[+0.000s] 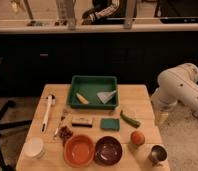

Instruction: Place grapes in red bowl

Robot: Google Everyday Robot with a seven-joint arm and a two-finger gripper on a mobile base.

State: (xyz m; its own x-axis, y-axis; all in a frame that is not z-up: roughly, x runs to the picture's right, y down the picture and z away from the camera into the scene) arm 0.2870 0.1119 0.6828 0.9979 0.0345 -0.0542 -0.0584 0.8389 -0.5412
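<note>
One wooden table (138, 98) stands before a dark counter, with a person partly visible beyond it. It carries a green tray (94, 78), a purple bowl (108, 150), an orange (137, 137) and a metal cup (156, 154). The grapes (66, 133) lie front left, just beside the upper-left rim of the red bowl (79, 150). My gripper (162, 118) hangs by the table's right edge, well apart from the grapes. Whether it is spread or closed, I cannot tell.

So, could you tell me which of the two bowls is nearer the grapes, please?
The red bowl, left of the dark purple bowl; the grapes lie by its upper-left rim. The gripper hangs beside the right edge of the table.
</note>
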